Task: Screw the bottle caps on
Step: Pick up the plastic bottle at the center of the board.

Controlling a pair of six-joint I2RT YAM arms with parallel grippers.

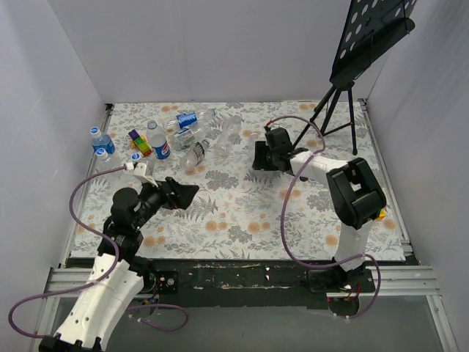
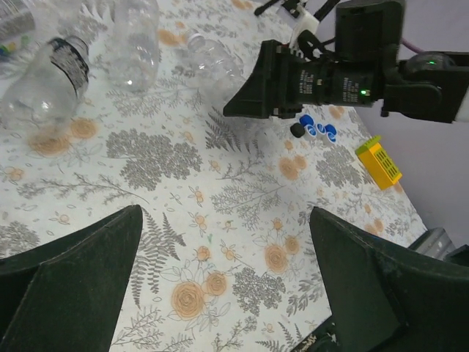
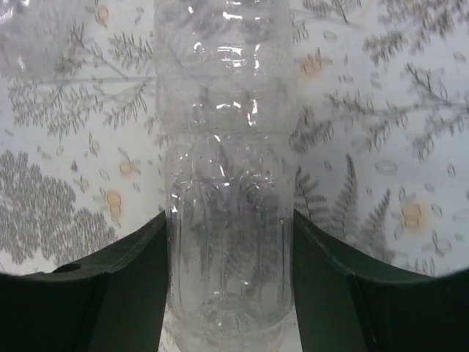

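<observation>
The right wrist view shows us something the other views do not show clearly. A clear bottle lies lengthwise between the fingers of the right pincer. Both fingers press against its sides, so that pincer is clenched on it. From above, the pincer covers most of that bottle.

Only the left wrist view shows us the blue caps. They sit in a small cluster on the flowered cloth beside the body of the right pincer, back from its fingertips. From above, the right arm hides them. A yellow block lies further back on the same side.

The right arm rises from its base, folds at a high elbow and reaches forward and leftward with its wrist low. The left arm leans forward over the cloth. The left pincer is released, its fingers spread wide with nothing between them, and it points toward the right pincer but stays apart from it.

Ahead and to the left of the left pincer we see other bottles, some lying down and some upright with caps on. A black stand rises beyond the right pincer, off to its right.
</observation>
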